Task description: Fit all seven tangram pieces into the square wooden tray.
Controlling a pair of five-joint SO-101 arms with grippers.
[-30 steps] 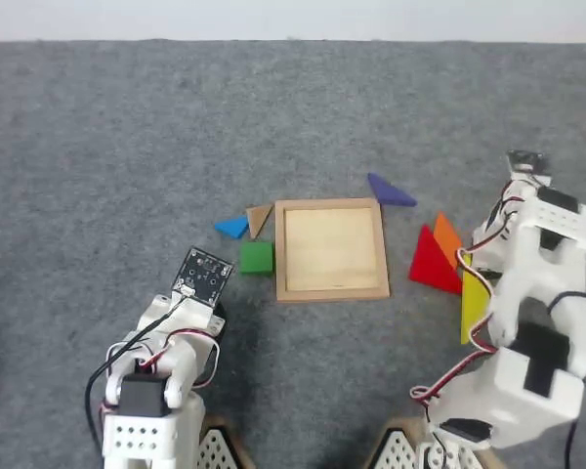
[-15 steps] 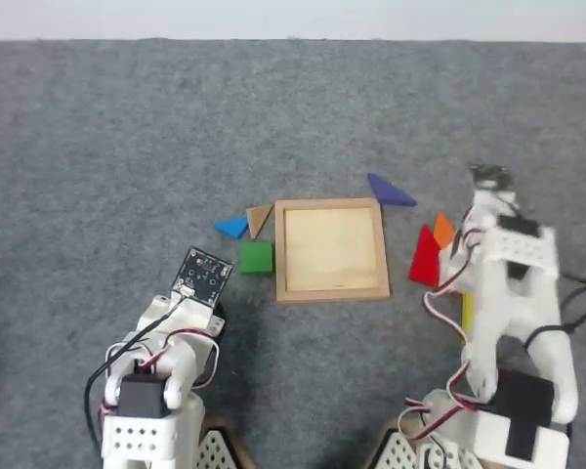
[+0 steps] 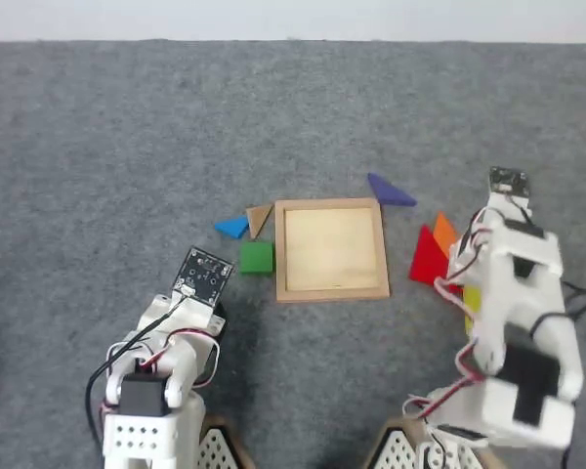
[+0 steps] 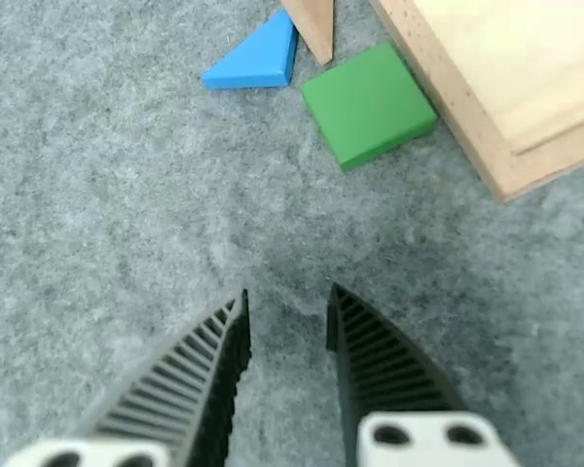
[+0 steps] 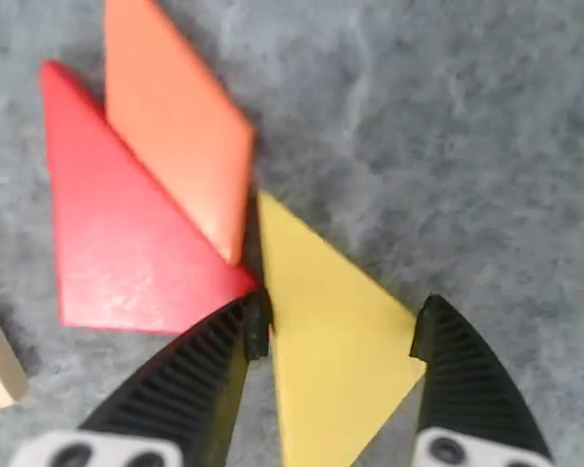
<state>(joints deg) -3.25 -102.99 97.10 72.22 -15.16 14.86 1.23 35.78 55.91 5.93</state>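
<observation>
Robot test bench, grey felt tabletop [image 3: 98,127]

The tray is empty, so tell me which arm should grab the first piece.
Right. The right claw is open directly over the yellow triangle; the left claw hangs over bare carpet, short of the green square.

My left arm [image 3: 156,391] and right arm [image 3: 518,313]: blocky white printed shells with black servo bodies set in. Thin red, black and white cables [image 3: 161,344] loop loosely between the joints. Each wrist has a small black circuit board [image 3: 205,274], speckled with pale dots. Left gripper [image 4: 287,294] and right gripper [image 5: 346,304]: black tapered fingers [image 4: 370,350], ridged inner faces, white bases with round screw holes [image 4: 394,435].
</observation>
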